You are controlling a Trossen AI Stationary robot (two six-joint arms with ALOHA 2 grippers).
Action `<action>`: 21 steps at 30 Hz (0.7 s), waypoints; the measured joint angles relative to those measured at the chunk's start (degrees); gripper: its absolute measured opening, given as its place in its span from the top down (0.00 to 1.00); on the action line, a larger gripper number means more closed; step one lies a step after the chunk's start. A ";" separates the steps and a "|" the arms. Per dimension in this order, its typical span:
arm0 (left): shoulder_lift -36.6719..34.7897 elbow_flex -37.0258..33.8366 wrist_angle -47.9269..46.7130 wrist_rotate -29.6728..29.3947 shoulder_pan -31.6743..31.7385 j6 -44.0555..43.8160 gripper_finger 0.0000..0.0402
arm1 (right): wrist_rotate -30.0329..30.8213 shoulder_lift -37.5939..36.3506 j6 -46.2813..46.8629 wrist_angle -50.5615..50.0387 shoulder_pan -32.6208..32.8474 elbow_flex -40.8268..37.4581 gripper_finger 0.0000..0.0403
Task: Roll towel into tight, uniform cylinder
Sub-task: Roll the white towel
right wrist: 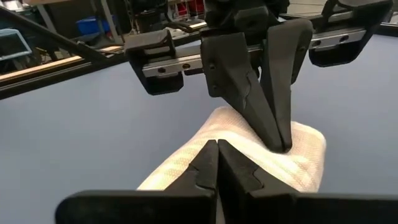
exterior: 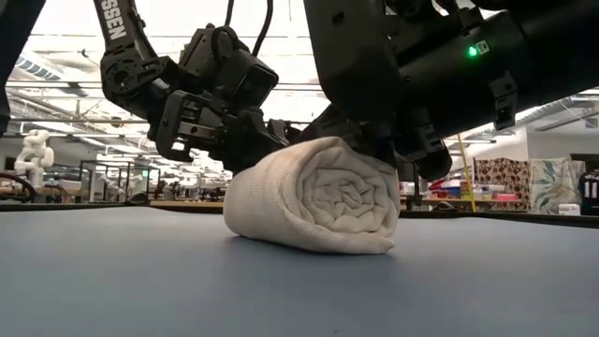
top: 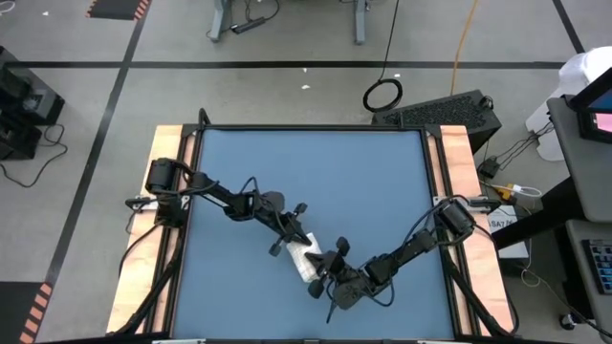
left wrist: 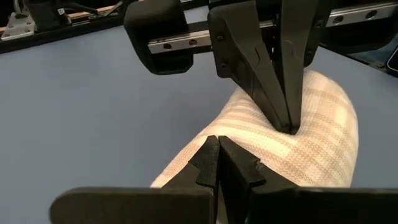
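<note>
The white towel point(top: 305, 256) with faint grid lines lies rolled into a short thick cylinder on the blue table point(top: 382, 182). In the low view its spiral end point(exterior: 342, 197) faces the camera. My left gripper point(left wrist: 217, 152) is shut, its tips on the roll's top at the far-left end. My right gripper point(right wrist: 217, 155) is shut, its tips on the roll's top near the middle of its length. The two grippers face each other along the roll. Each wrist view shows the other gripper farther off. My left gripper sets its shut fingertips on the top of the roll point(right wrist: 281, 151) near its far-left end, slanting down from the table's left. The cloth is dented under the tips. Whether they pinch any cloth, I cannot tell. The roll lies on the table. My right gripper sets its shut fingertips on the top of the roll point(left wrist: 292, 134) near its middle, slanting down from the table's right. The cloth is dented under the tips. Whether they pinch any cloth, I cannot tell.
Wooden strips point(top: 167, 172) run along the blue table's left and right sides. Both arms reach in to the table's near middle. Bare blue surface lies on the far half of the table. Equipment and cables stand on the floor beyond the table's right side point(top: 535, 191).
</note>
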 joint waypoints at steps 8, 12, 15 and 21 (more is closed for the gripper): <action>-3.80 -0.06 5.69 -0.01 -0.62 -0.84 0.96 | -0.62 0.10 -0.09 -0.50 0.25 0.00 1.00; -3.44 -0.04 4.71 -0.02 -1.50 -3.03 0.96 | -0.75 0.10 -0.41 -0.69 0.32 -0.02 1.00; -2.62 -0.19 0.62 -0.02 -1.88 -3.28 0.96 | -0.89 0.10 -0.92 -0.73 0.34 -0.02 1.00; -2.85 -1.34 -1.79 -0.04 -1.92 -4.06 0.96 | -1.48 0.10 -1.73 -0.92 0.34 -0.04 1.00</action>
